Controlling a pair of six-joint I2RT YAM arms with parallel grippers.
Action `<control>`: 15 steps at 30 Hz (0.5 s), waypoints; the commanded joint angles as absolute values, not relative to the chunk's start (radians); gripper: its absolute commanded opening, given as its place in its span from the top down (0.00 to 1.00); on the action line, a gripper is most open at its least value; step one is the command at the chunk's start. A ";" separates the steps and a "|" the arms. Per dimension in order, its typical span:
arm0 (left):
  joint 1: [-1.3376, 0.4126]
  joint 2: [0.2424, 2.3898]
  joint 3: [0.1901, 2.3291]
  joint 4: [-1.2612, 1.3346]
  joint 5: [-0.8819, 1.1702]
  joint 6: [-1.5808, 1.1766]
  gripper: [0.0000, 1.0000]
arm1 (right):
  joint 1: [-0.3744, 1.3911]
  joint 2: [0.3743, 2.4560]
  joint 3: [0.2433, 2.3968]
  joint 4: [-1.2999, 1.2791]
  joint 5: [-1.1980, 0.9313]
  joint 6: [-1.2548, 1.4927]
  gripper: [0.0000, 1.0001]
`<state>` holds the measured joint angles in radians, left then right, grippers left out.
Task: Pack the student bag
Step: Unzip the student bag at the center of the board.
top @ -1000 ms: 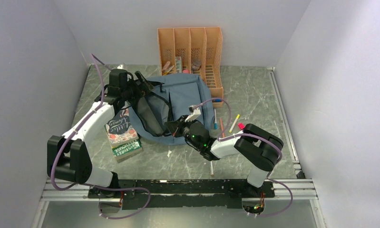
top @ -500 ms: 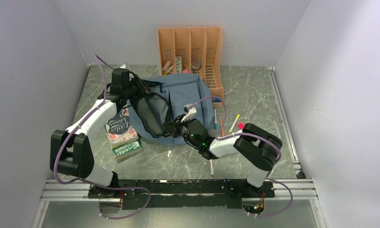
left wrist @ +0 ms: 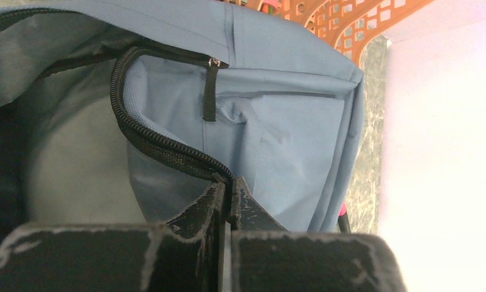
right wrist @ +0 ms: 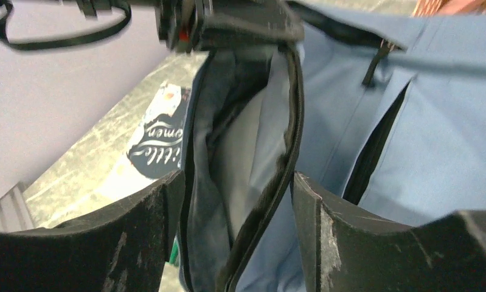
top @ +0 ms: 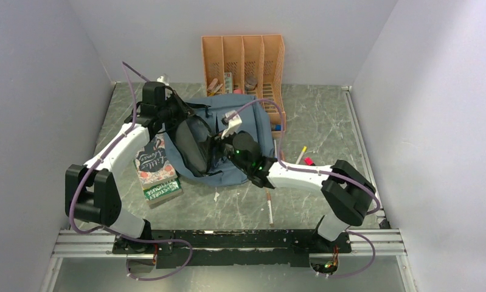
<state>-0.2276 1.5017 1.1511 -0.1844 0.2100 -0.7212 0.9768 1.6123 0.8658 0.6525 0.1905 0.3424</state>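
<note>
Closest to the arm bases there's a lone pen (top: 269,210) on the marble-look table (top: 325,121), and off to the left a couple of stacked books (top: 157,170), top one "Little Women".

Just past those, mid-table, the student bag (top: 260,131) lies flat with its main opening unzipped and gaping toward the left. The left gripper (left wrist: 230,182) is pinched fully shut on the black zip rim (left wrist: 161,146) at the far-left side of the mouth. The right gripper (right wrist: 237,188) has its jaws spread wide, straddling the near part of that same rim with nothing clamped, so it's holding nothing as far as I can see.

My take on handling: it's soft, floppy fabric and probably light with so little inside, so the mouth will likely sag shut if nobody props it. The zip trim looks like the stiffest bit and the best place to grab; plain cloth would just bunch up. The small zip pull (left wrist: 211,91) seems too fiddly.

Right of the bag are a few markers (top: 300,157), and the orange file organizer (top: 243,58) stands against the back wall.
</note>
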 commanded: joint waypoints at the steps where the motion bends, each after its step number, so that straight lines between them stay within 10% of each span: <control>1: -0.233 1.478 1.204 -0.144 0.274 -0.689 0.95 | 0.946 1.619 1.007 0.424 0.176 0.259 0.30; 15: -0.241 1.458 1.231 -0.108 0.366 -0.657 0.95 | 0.817 1.817 1.343 0.121 -0.078 0.234 0.37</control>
<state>-0.2310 1.4895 1.1755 -0.1818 0.3111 -0.6804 0.8265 1.7741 1.2900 0.2146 -0.0063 0.2459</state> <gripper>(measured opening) 0.062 0.661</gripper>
